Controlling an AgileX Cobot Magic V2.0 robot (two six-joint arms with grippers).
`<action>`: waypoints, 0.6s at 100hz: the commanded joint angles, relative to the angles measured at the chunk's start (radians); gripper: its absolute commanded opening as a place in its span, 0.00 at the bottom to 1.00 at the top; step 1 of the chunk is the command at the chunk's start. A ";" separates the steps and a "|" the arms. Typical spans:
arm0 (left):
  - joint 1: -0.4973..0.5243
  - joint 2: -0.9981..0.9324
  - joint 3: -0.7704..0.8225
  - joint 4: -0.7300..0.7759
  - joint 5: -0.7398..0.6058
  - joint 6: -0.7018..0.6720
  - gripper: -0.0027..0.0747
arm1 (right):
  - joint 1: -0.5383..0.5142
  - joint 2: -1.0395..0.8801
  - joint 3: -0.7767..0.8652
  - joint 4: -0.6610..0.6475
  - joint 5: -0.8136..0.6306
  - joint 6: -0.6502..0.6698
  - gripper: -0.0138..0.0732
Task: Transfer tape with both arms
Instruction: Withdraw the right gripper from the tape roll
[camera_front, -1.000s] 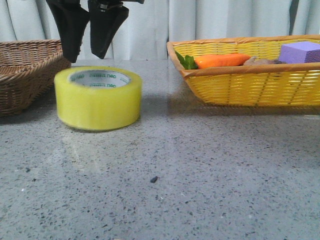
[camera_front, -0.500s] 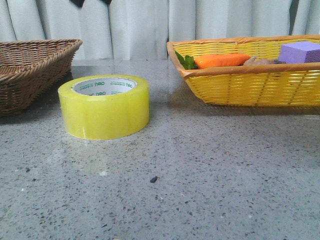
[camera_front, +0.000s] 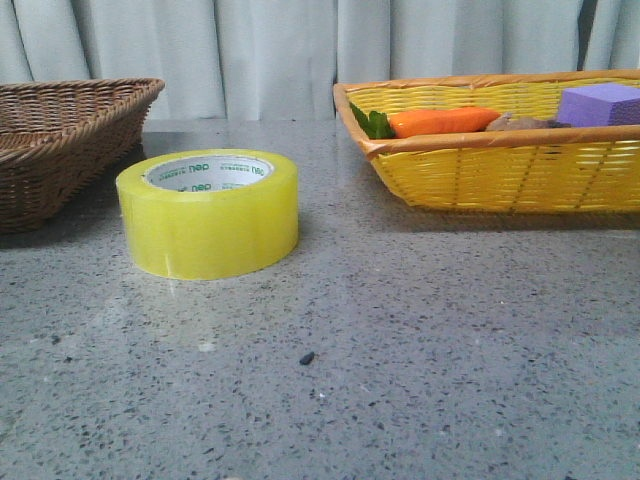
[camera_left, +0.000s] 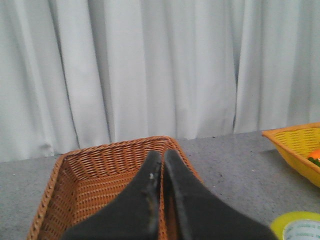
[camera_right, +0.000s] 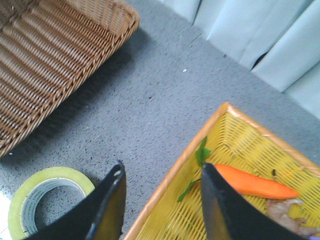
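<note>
The tape, a wide yellow roll with a white core and green lettering, lies flat on the grey table between the two baskets. No gripper touches it. The front view shows neither gripper. In the left wrist view my left gripper is shut with nothing between its black fingers, high over the brown basket; the tape shows only at a corner. In the right wrist view my right gripper is open and empty, above the yellow basket's rim, with the tape off to one side below.
A brown wicker basket stands at the left. A yellow basket at the right holds a carrot and a purple block. White curtains hang behind the table.
The black gripper that hung above the tape has risen out of the front view. The tape has shifted slightly to the right and toward the camera, and now rests still.
</note>
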 joint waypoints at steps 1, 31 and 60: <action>-0.046 0.042 -0.036 0.000 -0.067 0.001 0.01 | -0.012 -0.089 -0.032 -0.015 0.028 0.003 0.47; -0.196 0.160 -0.082 0.002 -0.071 0.002 0.33 | -0.012 -0.240 0.031 -0.069 0.039 0.003 0.17; -0.346 0.349 -0.205 0.004 0.024 0.002 0.38 | -0.012 -0.461 0.293 -0.156 -0.042 0.070 0.08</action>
